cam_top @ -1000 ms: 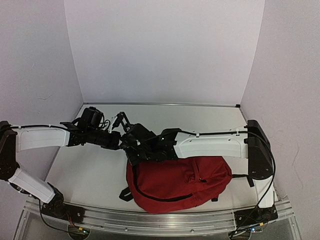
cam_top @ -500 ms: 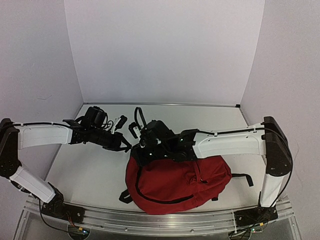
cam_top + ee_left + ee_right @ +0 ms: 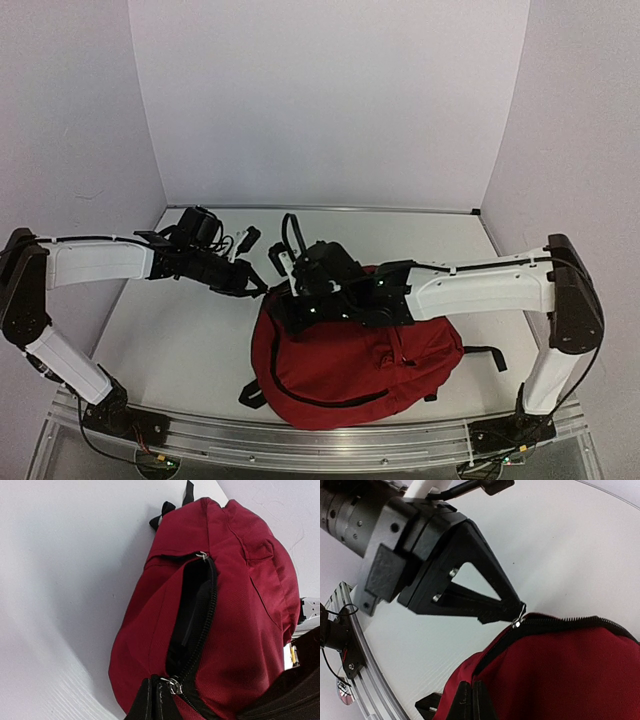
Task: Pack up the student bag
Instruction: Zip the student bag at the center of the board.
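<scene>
My left tool (image 3: 156, 694) is pinched closed on the zipper pull (image 3: 173, 685), at the end of the gaping zipper nearest it. My right tool (image 3: 471, 696), just beside the left, has its jaws together on a fold of red fabric. The student bag (image 3: 360, 365) spreads out from both tools, lying on the counter (image 3: 180, 345).

The table (image 3: 170, 340) is a plain white top with white walls (image 3: 330, 100) boxing it in on three sides. Lying flat on it, lower middle of the overhead shot, is the student bag (image 3: 350, 375), dark red. A black strap (image 3: 487, 356) trails onto the table at the bag's right, and a buckle end (image 3: 250, 392) sticks out lower left. Its zipper (image 3: 200, 625) gapes partly open.
</scene>
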`<move>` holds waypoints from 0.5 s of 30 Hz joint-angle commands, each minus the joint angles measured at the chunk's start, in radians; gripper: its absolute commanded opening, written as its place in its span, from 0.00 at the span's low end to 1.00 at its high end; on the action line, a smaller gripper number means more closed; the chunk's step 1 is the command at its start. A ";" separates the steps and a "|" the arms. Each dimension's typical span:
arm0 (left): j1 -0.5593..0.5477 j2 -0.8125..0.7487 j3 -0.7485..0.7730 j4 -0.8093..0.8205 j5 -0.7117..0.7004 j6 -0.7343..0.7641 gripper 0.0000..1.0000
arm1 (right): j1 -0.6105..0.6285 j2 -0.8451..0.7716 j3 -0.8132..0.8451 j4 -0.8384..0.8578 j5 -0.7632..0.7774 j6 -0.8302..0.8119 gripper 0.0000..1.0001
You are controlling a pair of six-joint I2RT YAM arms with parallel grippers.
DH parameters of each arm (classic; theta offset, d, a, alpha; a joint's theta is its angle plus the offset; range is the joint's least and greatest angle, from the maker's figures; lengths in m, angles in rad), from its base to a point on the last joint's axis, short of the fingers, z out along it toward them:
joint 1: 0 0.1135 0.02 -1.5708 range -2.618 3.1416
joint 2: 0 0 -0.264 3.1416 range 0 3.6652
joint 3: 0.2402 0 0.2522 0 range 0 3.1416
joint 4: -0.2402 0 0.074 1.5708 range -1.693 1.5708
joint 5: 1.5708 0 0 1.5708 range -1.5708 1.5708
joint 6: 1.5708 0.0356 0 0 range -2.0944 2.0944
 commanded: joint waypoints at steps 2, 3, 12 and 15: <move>0.047 -0.027 0.030 0.030 -0.269 -0.029 0.24 | 0.072 -0.157 0.013 -0.080 0.116 0.046 0.24; 0.047 -0.042 0.020 0.022 -0.298 -0.050 0.31 | 0.068 -0.155 0.028 -0.099 0.136 0.044 0.27; 0.051 -0.214 -0.049 -0.049 -0.370 -0.274 0.68 | -0.062 0.008 0.269 -0.329 0.091 -0.018 0.48; 0.049 -0.234 -0.088 0.010 -0.218 -0.327 0.75 | -0.110 0.071 0.360 -0.370 0.034 -0.021 0.54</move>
